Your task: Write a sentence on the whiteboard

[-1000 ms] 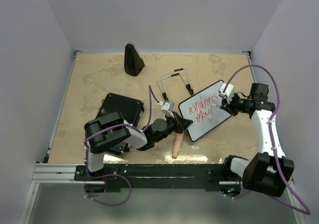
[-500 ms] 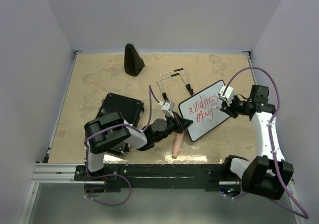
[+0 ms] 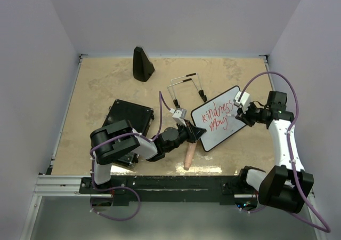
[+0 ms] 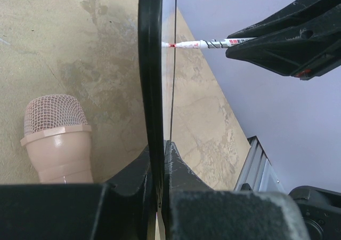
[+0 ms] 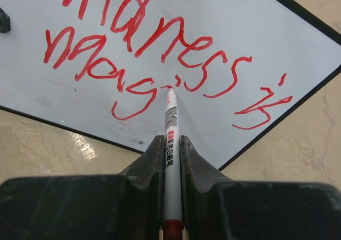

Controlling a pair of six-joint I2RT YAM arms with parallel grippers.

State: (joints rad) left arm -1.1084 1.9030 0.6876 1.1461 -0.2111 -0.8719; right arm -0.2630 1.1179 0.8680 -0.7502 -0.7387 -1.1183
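The whiteboard (image 3: pixel 218 124) is a small white board with a thin black frame, held tilted above the table. My left gripper (image 3: pixel 197 134) is shut on the middle of its left edge; the left wrist view shows the frame (image 4: pixel 151 64) edge-on between my left gripper's (image 4: pixel 159 165) jaws. My right gripper (image 3: pixel 240 113) is shut on a white marker (image 5: pixel 171 128) with a red end. In the right wrist view the marker runs straight out between my right gripper's (image 5: pixel 171 144) jaws. Its tip touches the whiteboard (image 5: pixel 224 21) just after the red words "kindness is" and "mag".
A black ribbed case (image 3: pixel 128 121) lies under my left arm. A pink mesh-topped microphone (image 3: pixel 188 156) lies near the front edge, just below the board. A wire stand (image 3: pixel 186 86) sits behind the board, and a black cone-shaped object (image 3: pixel 142 64) stands at the back.
My right wrist has shifted a little, with the marker still at the board. The left arm and the whiteboard have not moved.
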